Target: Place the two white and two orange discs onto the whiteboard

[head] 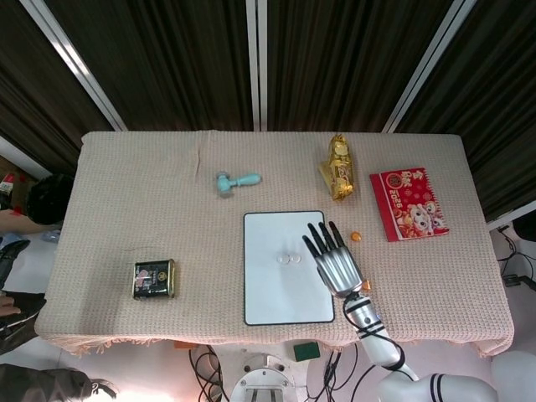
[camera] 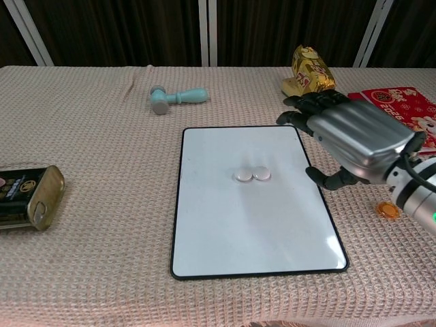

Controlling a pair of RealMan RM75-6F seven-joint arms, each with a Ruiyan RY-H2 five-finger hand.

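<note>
Two white discs (head: 290, 259) (camera: 252, 175) lie side by side near the middle of the whiteboard (head: 264, 293) (camera: 231, 231). One orange disc (head: 354, 236) sits on the cloth just right of the board's far corner, close to my right hand's fingertips. The other orange disc (head: 366, 286) (camera: 390, 210) lies on the cloth beside my wrist. My right hand (head: 335, 258) (camera: 351, 136) hovers over the board's right edge, fingers spread and holding nothing. My left hand shows in neither view.
A teal toy hammer (head: 234, 181) (camera: 176, 98) lies beyond the board. A gold snack bag (head: 338, 167) (camera: 310, 68) and a red packet (head: 408, 203) (camera: 402, 116) sit at the far right. A dark tin (head: 154, 279) (camera: 24, 197) rests at the left.
</note>
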